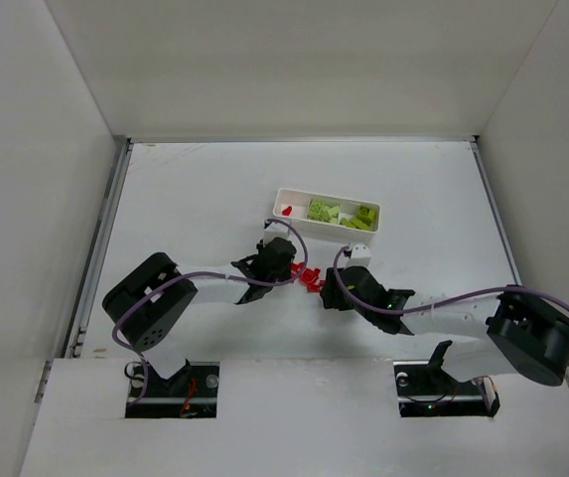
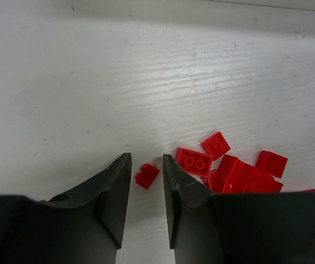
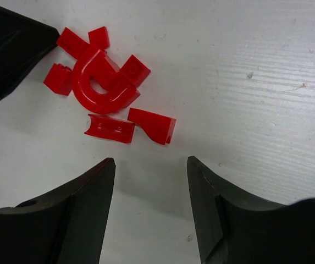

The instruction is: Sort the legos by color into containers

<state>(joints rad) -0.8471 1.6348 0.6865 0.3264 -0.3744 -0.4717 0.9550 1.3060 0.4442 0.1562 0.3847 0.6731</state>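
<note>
Near the white tray [image 1: 329,194] lie heaped red legos [image 1: 310,279], left gripper [image 2: 146,159] slightly parted astride one loose brick [image 2: 147,176], right gripper [image 3: 150,160] gaping wide, empty.

Probably lab: white panel walls [image 1: 304,70] boxing white table [image 1: 185,199].

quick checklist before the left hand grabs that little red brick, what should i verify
1. Small red brick lies between the left hand fingers: ok.
2. Grip on it: not ok, a gap shows on each side.
3. Right hand open and empty: ok.
4. Clearance between the two hands across the red pile: cannot tell, they sit close.
5. Tray end compartment holding the red piece has room: ok.
</note>
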